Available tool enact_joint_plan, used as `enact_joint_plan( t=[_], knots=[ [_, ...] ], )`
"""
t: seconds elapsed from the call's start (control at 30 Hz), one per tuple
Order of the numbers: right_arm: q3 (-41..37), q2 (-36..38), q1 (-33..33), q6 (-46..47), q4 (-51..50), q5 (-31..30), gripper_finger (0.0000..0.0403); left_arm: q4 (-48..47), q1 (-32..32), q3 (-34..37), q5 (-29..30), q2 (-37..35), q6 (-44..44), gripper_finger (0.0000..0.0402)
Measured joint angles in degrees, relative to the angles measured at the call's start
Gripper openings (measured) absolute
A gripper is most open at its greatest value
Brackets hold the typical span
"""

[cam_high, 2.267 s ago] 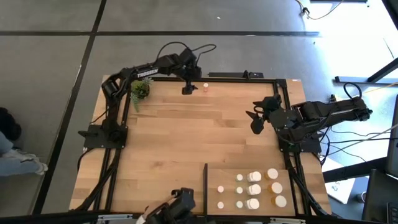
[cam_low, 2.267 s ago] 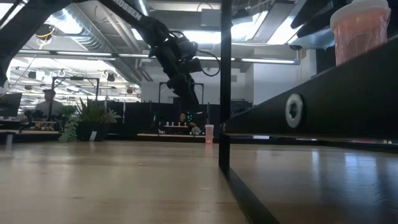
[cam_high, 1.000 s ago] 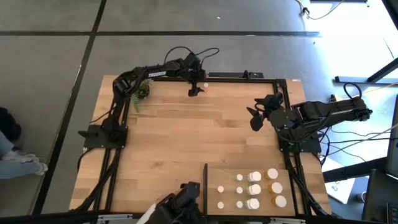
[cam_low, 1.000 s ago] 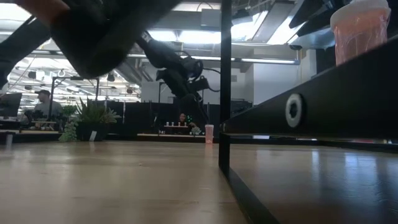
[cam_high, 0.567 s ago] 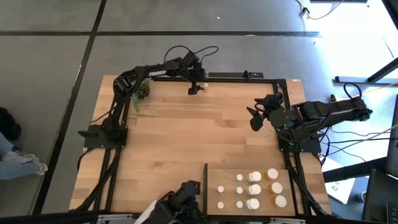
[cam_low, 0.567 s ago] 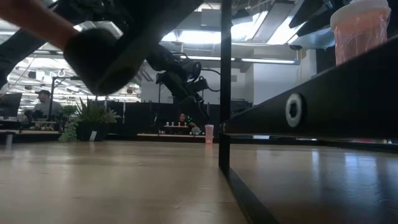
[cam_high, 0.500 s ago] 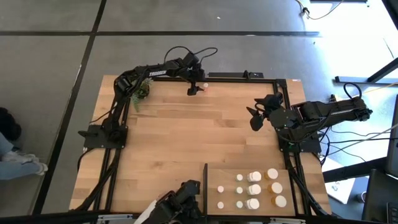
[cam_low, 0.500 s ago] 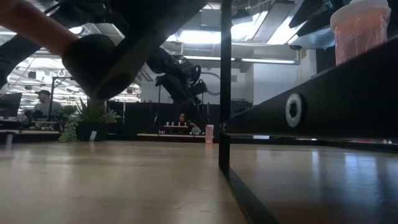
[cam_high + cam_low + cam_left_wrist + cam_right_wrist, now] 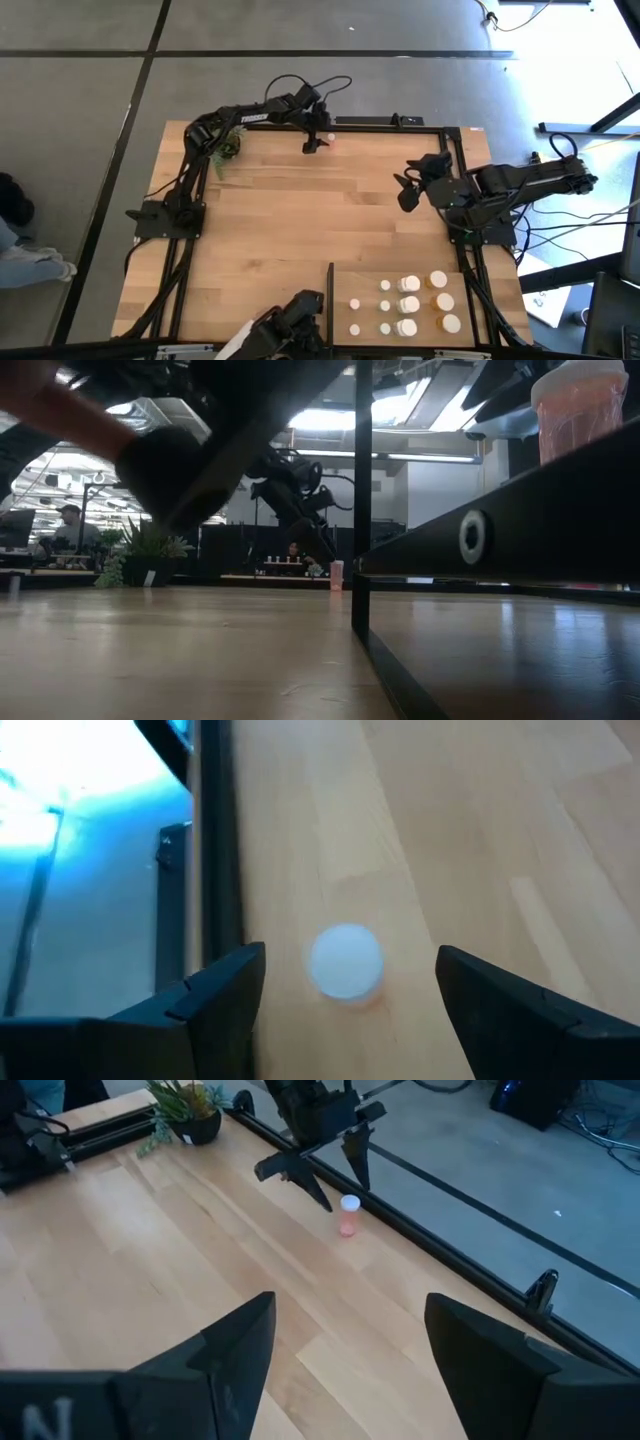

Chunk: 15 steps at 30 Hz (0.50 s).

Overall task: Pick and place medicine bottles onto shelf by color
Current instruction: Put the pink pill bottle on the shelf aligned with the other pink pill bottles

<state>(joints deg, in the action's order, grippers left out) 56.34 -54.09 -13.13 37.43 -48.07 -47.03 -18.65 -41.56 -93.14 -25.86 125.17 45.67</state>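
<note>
Nearly done, as I read it from my remote station: the shelf [image 9: 480, 300], well away from both grippers at the table's near right corner, already carries eleven bottles [image 9: 410, 285] by my count, white ones in the columns nearer the black strip, amber ones in the outer column. One bottle seems left, a small orange-bodied one with a white cap [image 9: 348, 1215], standing by the far rail. My left gripper [image 9: 312, 142] hangs over it, jaws wide, the cap sitting squarely between the two fingers [image 9: 215, 995] and touching neither. I judge the grasp not yet made; closing, lifting and carrying it to the amber column remain. My right gripper [image 9: 404, 195] waits at the right edge, jaws also wide and empty, far from that bottle.
</note>
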Motion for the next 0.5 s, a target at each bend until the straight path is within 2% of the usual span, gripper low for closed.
enact_joint_plan(
  t=[0.23, 0.5],
  knots=[
    [0.0, -1.4, 0.0, 0.0, 0.2, 0.0, 0.0259, 0.9, 0.0, 0.1, -0.6, 3.1, 0.1, 0.0286],
    [0.0, -1.5, 0.0, 0.0, 0.2, 0.0, 0.0259, 1.6, 0.0, -0.4, -1.9, 3.2, -1.4, 0.0286]
  ],
)
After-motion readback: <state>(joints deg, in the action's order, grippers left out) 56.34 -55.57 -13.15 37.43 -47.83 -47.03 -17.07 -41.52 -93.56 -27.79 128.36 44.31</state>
